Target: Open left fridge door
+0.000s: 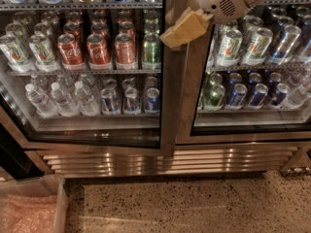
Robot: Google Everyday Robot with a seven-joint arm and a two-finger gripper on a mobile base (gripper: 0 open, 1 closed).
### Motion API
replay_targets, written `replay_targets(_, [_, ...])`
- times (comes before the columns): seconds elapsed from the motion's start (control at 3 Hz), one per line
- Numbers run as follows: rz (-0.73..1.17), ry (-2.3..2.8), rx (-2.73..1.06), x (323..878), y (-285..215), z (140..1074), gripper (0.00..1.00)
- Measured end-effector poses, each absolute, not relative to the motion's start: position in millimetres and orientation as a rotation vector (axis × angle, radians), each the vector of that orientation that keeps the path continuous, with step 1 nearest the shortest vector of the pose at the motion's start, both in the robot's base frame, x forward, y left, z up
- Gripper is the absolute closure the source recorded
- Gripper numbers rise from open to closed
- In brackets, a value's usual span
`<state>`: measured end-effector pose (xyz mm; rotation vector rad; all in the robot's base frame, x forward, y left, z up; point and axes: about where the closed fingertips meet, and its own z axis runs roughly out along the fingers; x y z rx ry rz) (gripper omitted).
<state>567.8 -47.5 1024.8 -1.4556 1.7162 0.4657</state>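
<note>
The left fridge door (97,106), a tall glass pane in a brushed steel frame, fills the left half of the camera view. Its steel edge on the right runs down the middle of the fridge (170,130). The door sits slightly ajar.

Behind the glass, red soda cans (98,50) line the middle wire shelf between silver-green cans on the left and a green can on the right. Clear water bottles (63,98) stand on the shelf below, beside blue-and-silver cans.

The gripper (187,28), tan and blocky, hangs at the top of the view on the end of a white arm (228,1) reaching in from the upper right. It lies over the steel upright where the two doors meet, level with the red cans. It is partly open; whether it is touching the frame or has hold of anything cannot be told.

The right door (252,115) shows green-white cans (228,45) above and blue cans (257,93) below. A louvred steel grille (165,161) runs along the base of the cooler above a speckled floor (194,203). A clear bin (60,207) holding pink plastic sits in the lower left corner, just in front of the grille.
</note>
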Motion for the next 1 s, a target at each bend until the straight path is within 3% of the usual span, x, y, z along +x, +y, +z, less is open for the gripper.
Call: replay_targets(1.0, [0.389,1.718,-1.369,521,-45,1040,0.36])
